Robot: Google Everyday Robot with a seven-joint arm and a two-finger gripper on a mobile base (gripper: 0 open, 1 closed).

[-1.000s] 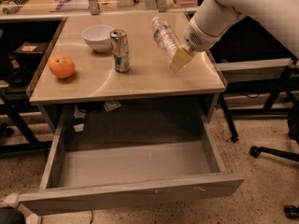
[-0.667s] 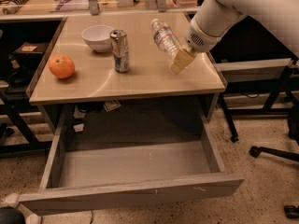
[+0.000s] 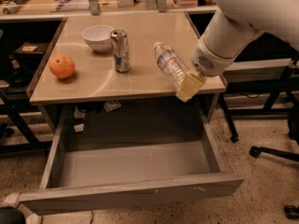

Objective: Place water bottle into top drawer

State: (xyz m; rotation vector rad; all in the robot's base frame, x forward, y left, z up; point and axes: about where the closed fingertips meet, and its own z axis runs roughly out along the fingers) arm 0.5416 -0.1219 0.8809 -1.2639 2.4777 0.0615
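You have the gripper (image 3: 188, 86) at the front edge of the table (image 3: 93, 88), near its right corner. Its pale fingers are clamped on the lower end of the water bottle (image 3: 169, 63). The bottle is tilted, cap pointing up and to the far left. The top drawer (image 3: 135, 196) stands pulled out below, its grey floor visible across the whole width. A can (image 3: 121, 50) stands upright near the bottle, not touching it. A white bowl (image 3: 98, 35) sits behind the can, and an orange (image 3: 61, 66) lies by the left edge. A chair base (image 3: 275, 153) stands on the floor to the right of the drawer.
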